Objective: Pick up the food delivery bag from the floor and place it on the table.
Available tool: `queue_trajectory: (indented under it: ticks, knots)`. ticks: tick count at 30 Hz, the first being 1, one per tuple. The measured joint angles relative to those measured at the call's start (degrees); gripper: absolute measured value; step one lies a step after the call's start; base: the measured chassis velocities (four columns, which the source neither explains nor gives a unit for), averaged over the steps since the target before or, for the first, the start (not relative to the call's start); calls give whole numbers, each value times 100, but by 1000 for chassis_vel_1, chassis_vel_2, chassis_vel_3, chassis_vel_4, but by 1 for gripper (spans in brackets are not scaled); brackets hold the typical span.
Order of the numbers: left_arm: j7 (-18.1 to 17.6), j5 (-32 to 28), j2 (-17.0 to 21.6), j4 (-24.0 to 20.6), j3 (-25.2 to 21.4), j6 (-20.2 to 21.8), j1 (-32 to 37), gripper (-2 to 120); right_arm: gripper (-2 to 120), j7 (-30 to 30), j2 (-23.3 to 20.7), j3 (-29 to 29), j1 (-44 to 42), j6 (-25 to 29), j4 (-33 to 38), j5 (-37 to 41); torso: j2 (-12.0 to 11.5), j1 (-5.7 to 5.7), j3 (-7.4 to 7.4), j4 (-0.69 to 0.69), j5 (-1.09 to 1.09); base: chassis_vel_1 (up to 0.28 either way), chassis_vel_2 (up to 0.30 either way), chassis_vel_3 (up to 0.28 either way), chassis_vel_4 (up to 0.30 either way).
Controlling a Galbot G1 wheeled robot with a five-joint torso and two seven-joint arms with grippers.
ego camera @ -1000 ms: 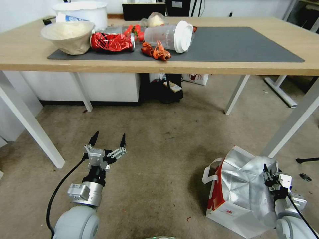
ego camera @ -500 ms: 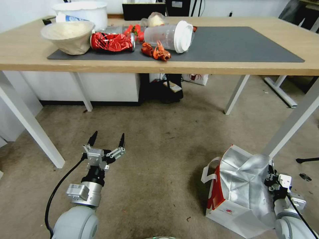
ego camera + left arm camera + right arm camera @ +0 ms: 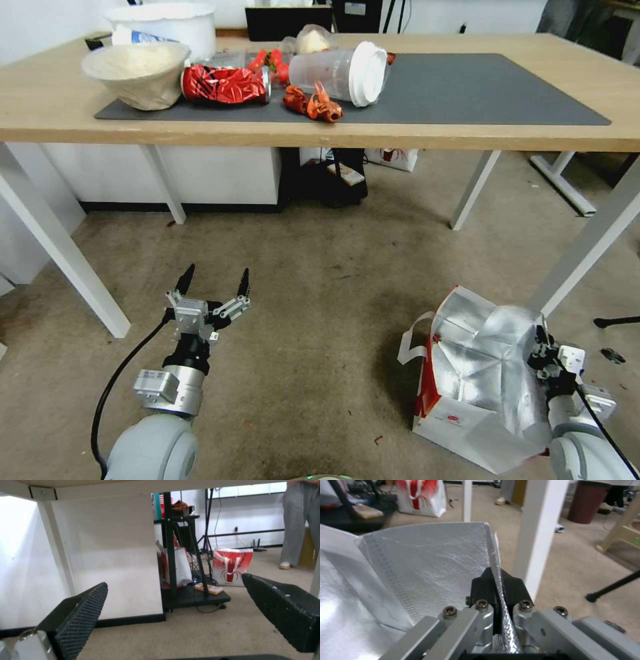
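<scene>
My right gripper [image 3: 496, 580] pinches the foil rim of the food delivery bag [image 3: 480, 380], which sits on the floor [image 3: 320, 320] just below it. I'd lift slowly, since thin foil may slip. The round red logo's text looks unreadable. My left gripper [image 3: 213, 283] hangs spread, idle.

White food delivery bag [image 3: 467, 427], red sides, silver foil lining; beige floor [image 3: 320, 307].
</scene>
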Motion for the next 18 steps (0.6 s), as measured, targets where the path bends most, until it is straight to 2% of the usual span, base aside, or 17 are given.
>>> queue_trajectory:
  ticks: [11,18]
  knots:
    - [-6,38,-48,33,-49,-4,15,100,0,-11,-29,-410,-254,-131,1226,112,0,0,0,0,-1,0,0,0,0]
    - [-7,38,-88,58,-64,-13,-14,100,0,-175,-378,-498,-414,-230,1938,271,0,0,0,0,-1,0,0,0,0]
